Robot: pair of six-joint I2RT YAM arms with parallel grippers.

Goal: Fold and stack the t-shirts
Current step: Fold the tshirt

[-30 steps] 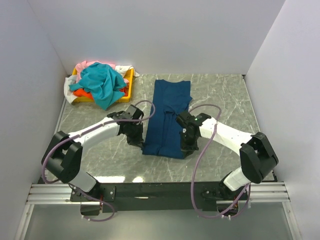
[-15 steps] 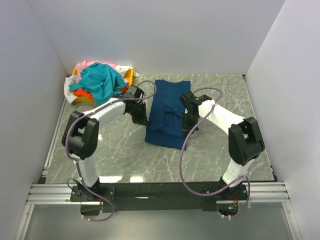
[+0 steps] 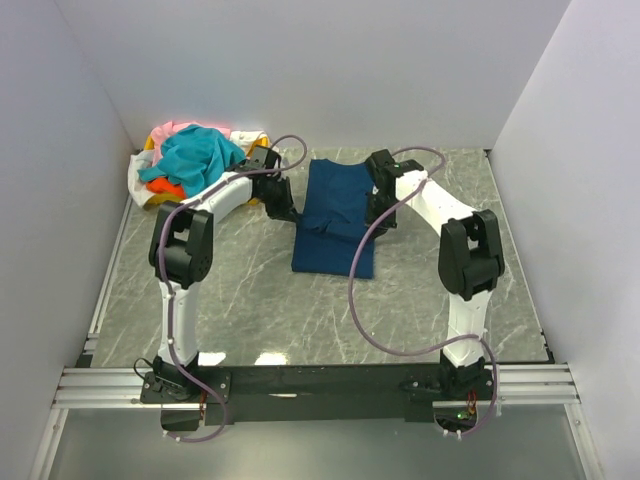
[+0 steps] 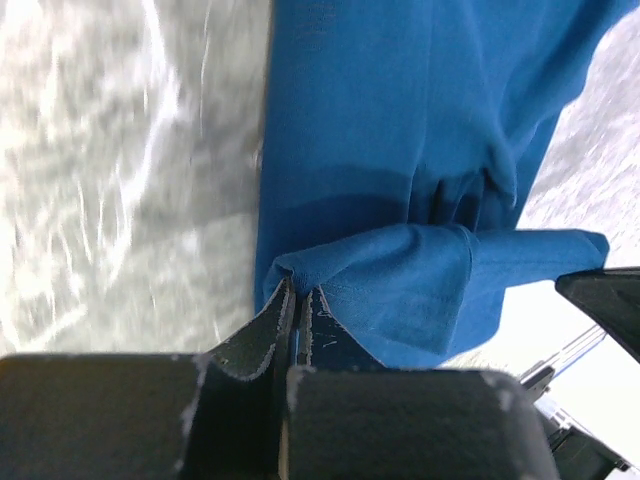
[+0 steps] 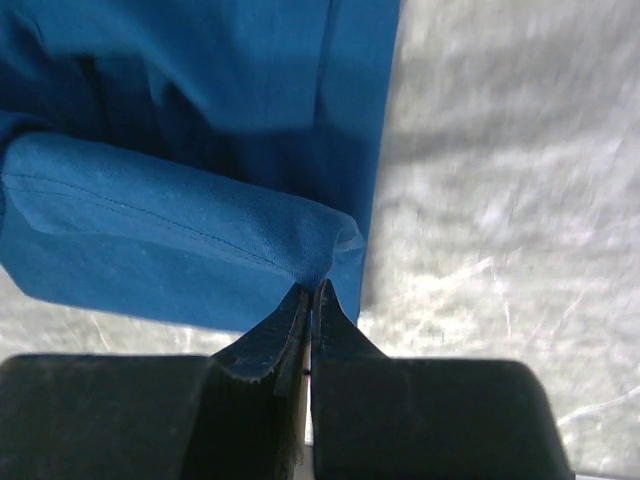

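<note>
Grey marbled tabletop (image 3: 240, 290) is filling the white-walled booth where I am standing. Just past its centre toward 12 o'clock, the navy blue t-shirt (image 3: 335, 215) is lying lengthwise, its near end doubling back over the rest. The left gripper (image 4: 297, 300) is pinching that raised fold at the shirt's 9 o'clock edge, jaws pressed tight on cloth. The right gripper (image 5: 312, 300) is pinching it at the 3 o'clock edge. At 10 o'clock, the teal t-shirt (image 3: 195, 155) is sprawling over the orange t-shirt (image 3: 160, 186), pink t-shirt (image 3: 172, 130) and white t-shirt (image 3: 135, 180) in the yellow tray (image 3: 149, 143).
</note>
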